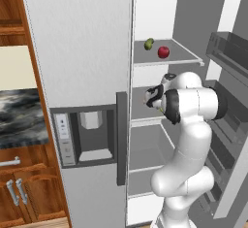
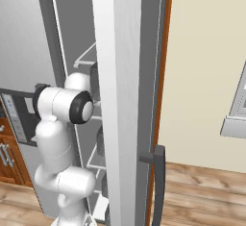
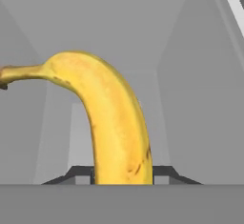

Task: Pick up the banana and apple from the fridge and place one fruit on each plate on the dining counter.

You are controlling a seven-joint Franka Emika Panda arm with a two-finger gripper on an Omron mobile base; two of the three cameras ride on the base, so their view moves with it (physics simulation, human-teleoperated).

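banana [image 3: 112, 123] rises between finger tips [image 3: 162, 171], stem curving left; gripper [image 3: 122, 173] pinched onto banana inside fridge [image 1: 82, 42].

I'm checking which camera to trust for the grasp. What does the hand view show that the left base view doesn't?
Hand view: the banana close up, its lower end between the fingertips, the gripper shut on it, its stem curving to the left of the picture.

Left base view: the apple and an olive-green fruit on an upper shelf, and the dispenser panel.

Both: the fridge interior.
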